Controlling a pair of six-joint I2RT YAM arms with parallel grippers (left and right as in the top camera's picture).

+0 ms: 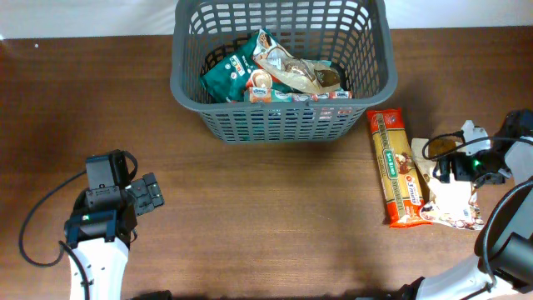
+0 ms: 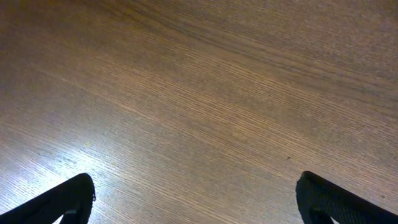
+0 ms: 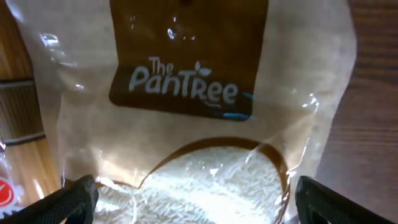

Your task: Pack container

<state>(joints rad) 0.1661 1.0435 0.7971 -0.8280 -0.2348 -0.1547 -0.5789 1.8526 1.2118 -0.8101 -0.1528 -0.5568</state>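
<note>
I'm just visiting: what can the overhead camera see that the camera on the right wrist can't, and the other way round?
Only the overhead view shows the container with food packets inside, the left arm, and the pasta packet at full length. Only the right wrist view shows the rice bag close enough to read "The PanTree" and see white grains through its window. Both show that rice bag lying on the wooden table.
</note>
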